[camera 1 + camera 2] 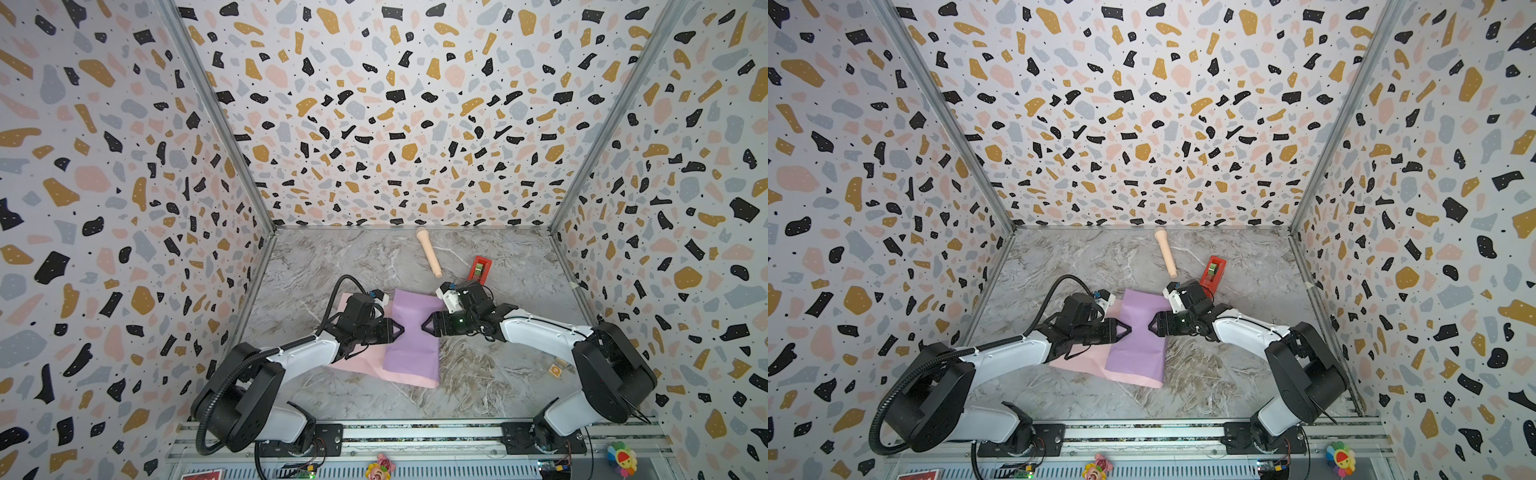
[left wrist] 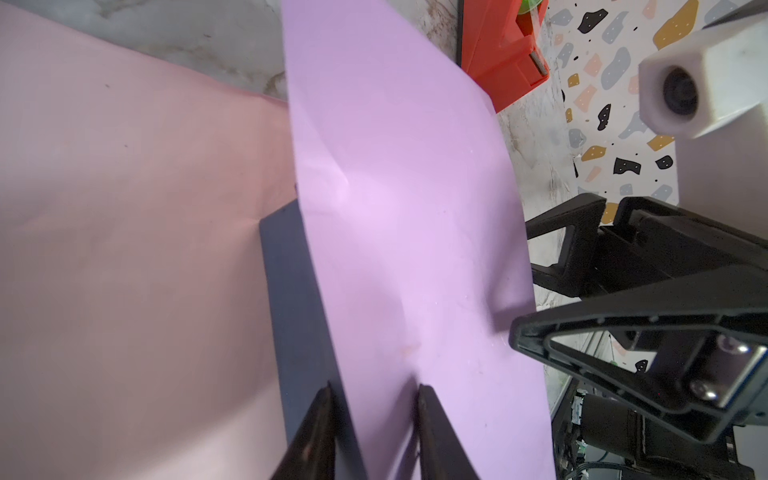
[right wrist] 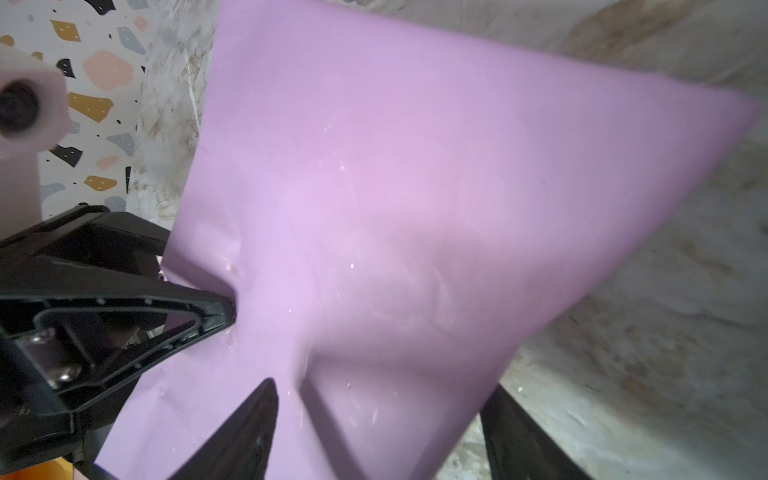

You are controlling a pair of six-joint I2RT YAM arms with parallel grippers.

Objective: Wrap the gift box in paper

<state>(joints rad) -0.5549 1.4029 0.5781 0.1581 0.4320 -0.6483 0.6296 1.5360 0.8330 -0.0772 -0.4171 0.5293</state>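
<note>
The paper (image 1: 411,353) lies mid-table, its lilac face folded over the gift box and its pink face (image 1: 357,361) flat to the left. Only a navy edge of the gift box (image 2: 291,299) shows, in the left wrist view. My left gripper (image 1: 400,330) (image 2: 374,388) sits at the fold's left side, jaws narrow, one finger against the navy edge and the other on the lilac sheet. My right gripper (image 1: 424,326) (image 3: 382,390) faces it from the right, jaws wide either side of the paper-covered side of the box. In both top views the sheet (image 1: 1136,353) narrows between the tips.
A beige toy microphone (image 1: 429,253) lies toward the back wall. A red tape dispenser (image 1: 480,268) (image 2: 498,50) stands just behind my right wrist. A small tan block (image 1: 555,368) rests by the right arm's elbow. Patterned walls close in three sides.
</note>
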